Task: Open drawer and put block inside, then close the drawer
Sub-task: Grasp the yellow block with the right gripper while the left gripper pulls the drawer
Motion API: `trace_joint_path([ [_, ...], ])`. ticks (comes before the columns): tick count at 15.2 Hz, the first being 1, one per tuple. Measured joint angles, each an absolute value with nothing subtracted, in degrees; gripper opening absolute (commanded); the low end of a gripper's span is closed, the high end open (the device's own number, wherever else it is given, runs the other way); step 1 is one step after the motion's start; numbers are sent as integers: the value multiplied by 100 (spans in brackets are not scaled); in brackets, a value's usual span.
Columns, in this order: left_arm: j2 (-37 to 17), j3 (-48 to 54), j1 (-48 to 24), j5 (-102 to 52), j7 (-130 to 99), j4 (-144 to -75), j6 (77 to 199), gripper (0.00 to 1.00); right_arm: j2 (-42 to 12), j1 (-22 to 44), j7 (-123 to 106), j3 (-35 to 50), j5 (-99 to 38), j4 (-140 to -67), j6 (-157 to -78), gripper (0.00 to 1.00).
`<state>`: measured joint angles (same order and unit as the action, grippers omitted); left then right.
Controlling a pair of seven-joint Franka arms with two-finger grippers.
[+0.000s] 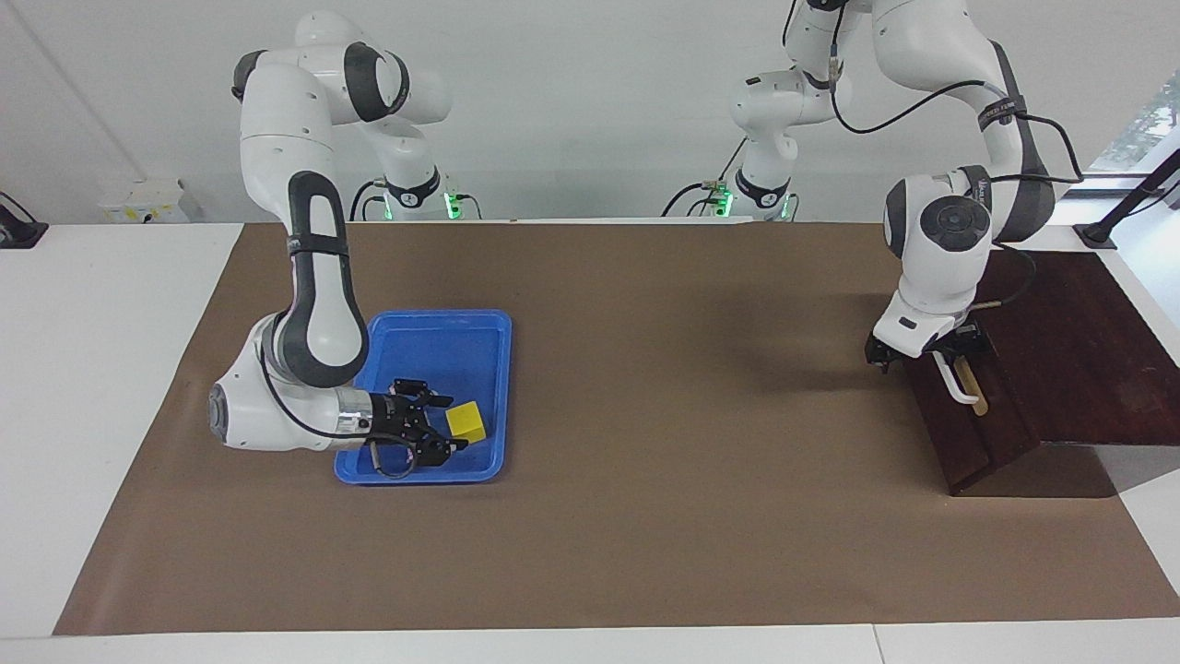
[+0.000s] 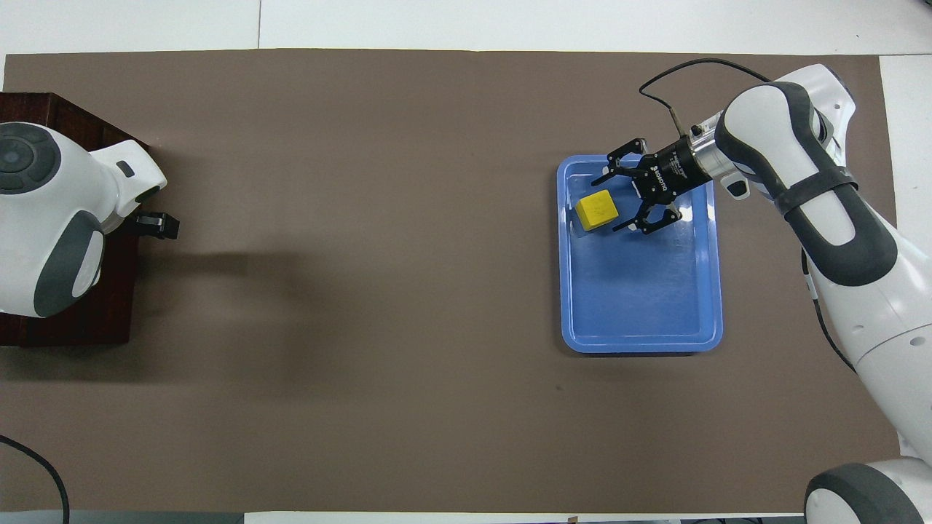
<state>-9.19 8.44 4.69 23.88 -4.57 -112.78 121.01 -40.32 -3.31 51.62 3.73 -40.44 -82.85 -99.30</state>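
- the block (image 1: 466, 420) (image 2: 596, 209) was a small bright yellow cube with clean edges, sitting in the blue tray (image 1: 479, 325) (image 2: 641, 306) at the tray's end farther from the robots, toward the middle of the table.
- the right gripper (image 1: 452, 424) (image 2: 610, 204) lay low and sideways over the tray with its fingers (image 2: 603, 177) spread wide, one on each side of the block; no finger could be seen touching the cube.
- the drawer (image 1: 968, 415) was the dark brown front of a dark wooden box (image 1: 1079, 350) (image 2: 80, 320) at the left arm's end of the table, with a white bar handle (image 1: 954, 383) on a tan strip; no pale interior showed.
- the left gripper (image 1: 922, 355) (image 2: 149, 224) hung at the drawer's upper edge by the top of the handle; the white wrist covered its fingers, so whether they were spread or closed could not be told, nor whether they touched the handle.
- from overhead the left arm hid most of the box and all of the handle, and only a dark tip of that gripper stuck out past the box's edge.
- the brown mat (image 1: 645, 516) (image 2: 364, 218) covered the table.
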Motion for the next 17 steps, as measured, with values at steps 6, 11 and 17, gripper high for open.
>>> trace_joint_path([
  [6, -910, 879, -1, 2398, -465, -11278, 12101, 100, -4030, -336, 5162, 367, -4044, -8288, -9931, 80],
  [11, -909, 900, -544, 2398, -587, -11277, 12043, 100, -4025, -337, 5162, 361, -4044, -8289, -9933, 18],
  [17, -909, 901, -579, 2398, -586, -11276, 12020, 100, -3978, -337, 5485, 355, -4044, -8291, -10110, 0],
])
